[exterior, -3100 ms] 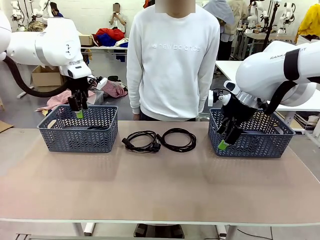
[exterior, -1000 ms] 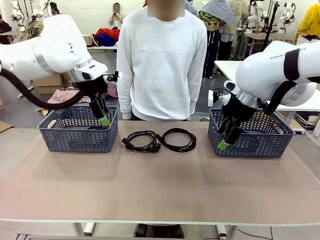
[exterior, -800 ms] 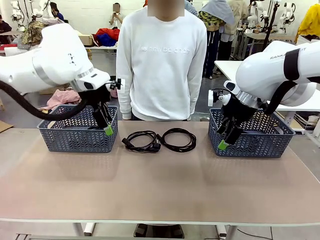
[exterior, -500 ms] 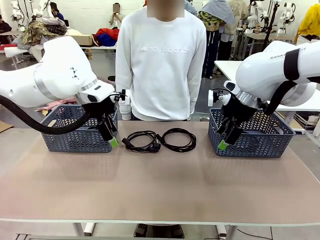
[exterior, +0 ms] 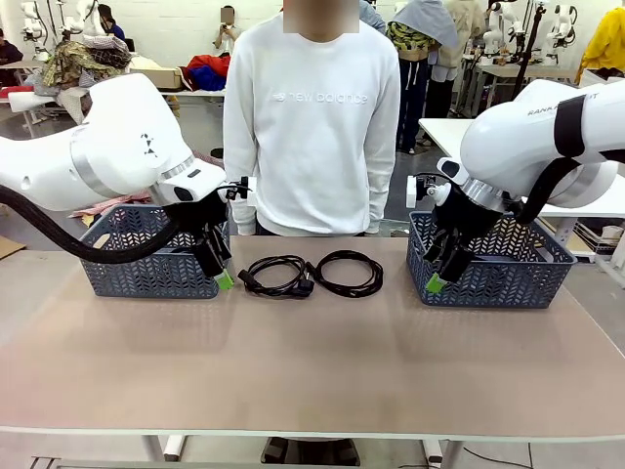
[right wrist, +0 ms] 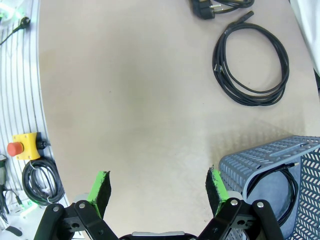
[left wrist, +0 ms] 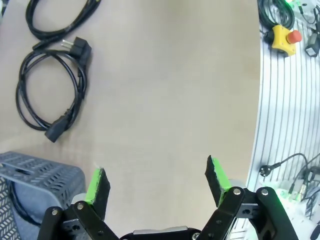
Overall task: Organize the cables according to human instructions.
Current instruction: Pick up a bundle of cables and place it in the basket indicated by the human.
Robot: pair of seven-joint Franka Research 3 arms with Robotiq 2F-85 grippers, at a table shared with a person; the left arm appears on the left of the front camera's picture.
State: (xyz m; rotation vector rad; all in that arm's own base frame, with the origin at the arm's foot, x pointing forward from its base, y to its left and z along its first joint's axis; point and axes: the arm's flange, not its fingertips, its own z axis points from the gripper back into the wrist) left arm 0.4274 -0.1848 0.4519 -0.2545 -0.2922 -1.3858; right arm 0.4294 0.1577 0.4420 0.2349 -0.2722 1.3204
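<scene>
Cables before "new balance" sweatshirt

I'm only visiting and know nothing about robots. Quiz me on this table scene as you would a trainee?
1. True or false: the left end effector grips a cable.
2. How many coiled cables lie on the table between the two baskets? A one, B two, C four.
3. Which arm's end effector is nearer those cables?
Key: 1 false, its jaws are open and empty; 2 B; 3 the left arm's.
</scene>
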